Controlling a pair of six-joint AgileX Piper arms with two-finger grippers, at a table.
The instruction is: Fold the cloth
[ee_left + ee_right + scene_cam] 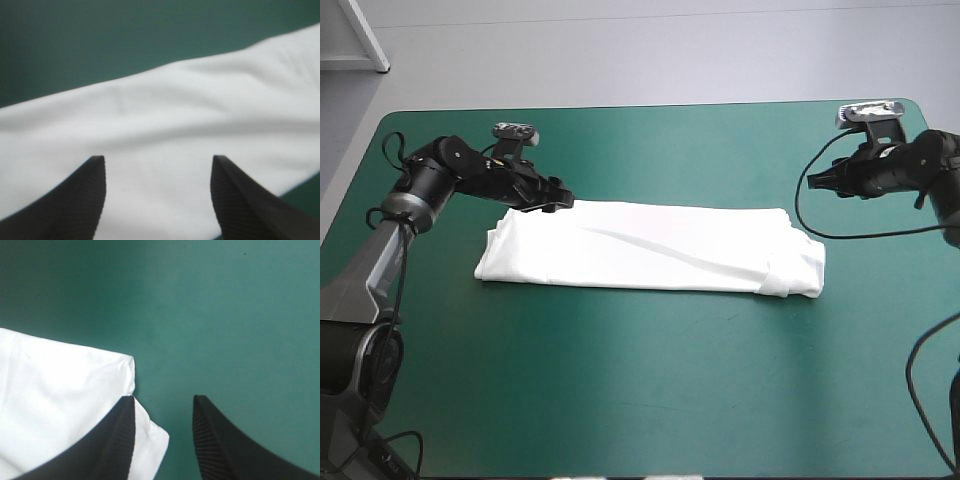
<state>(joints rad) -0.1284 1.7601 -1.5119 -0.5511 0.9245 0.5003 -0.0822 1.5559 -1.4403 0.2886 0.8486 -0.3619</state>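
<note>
The white T-shirt (650, 247) lies folded into a long flat band across the middle of the teal-green table. My left gripper (563, 199) hovers at the band's far edge near its left end, open, and the T-shirt (165, 125) fills the left wrist view under and ahead of the black fingers (85, 200). My right gripper (817, 178) stands open beyond the band's right end, apart from it. In the right wrist view a folded corner of the T-shirt (60, 390) lies beside one finger, with bare cover between the gripper (164, 405) fingertips.
The teal-green cover (650, 390) stretches bare between the T-shirt and the table's near edge. The far strip of table (670, 150) behind the T-shirt lies between the two arms.
</note>
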